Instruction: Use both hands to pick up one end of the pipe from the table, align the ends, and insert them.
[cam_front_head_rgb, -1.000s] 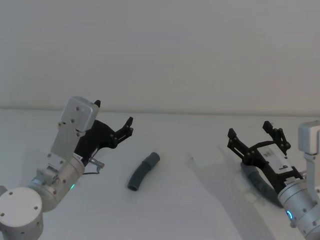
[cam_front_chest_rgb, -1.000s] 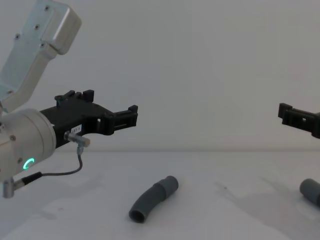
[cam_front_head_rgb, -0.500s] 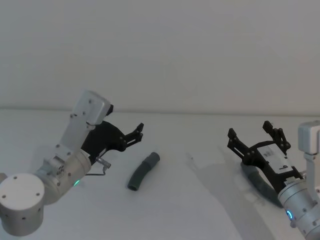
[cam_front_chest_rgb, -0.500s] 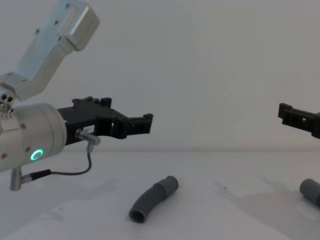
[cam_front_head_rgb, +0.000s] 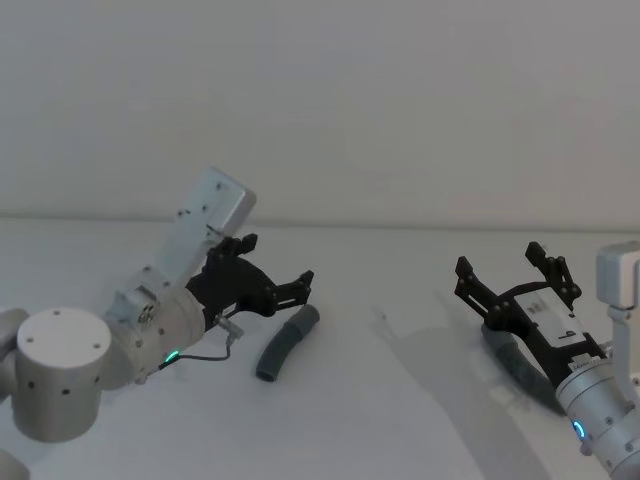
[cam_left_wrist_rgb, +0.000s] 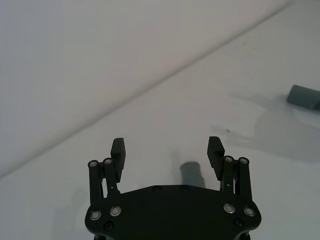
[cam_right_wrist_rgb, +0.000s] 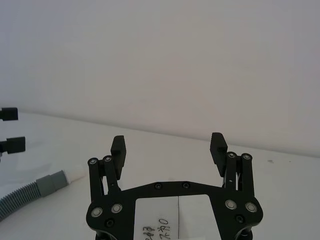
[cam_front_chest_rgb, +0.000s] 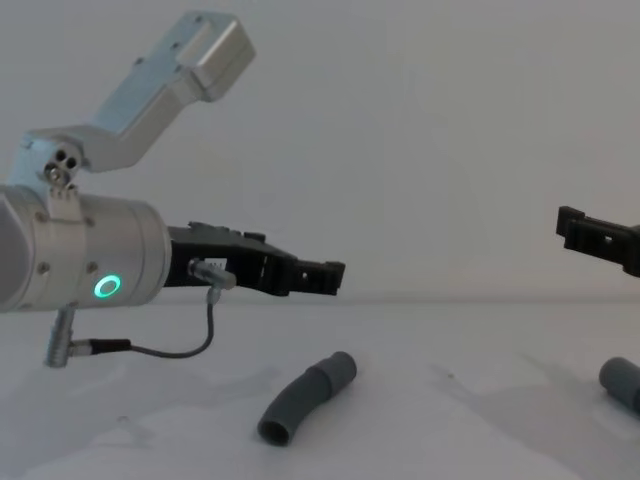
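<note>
My left fingers (cam_front_chest_rgb: 325, 275), wide open and empty, hung above the far end of the slanted bent tube (cam_front_chest_rgb: 305, 397); my right fingers (cam_front_chest_rgb: 590, 235), open too, stood well apart.

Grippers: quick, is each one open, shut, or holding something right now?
Left gripper: open, holding nothing.
Right gripper: open, holding nothing.
</note>
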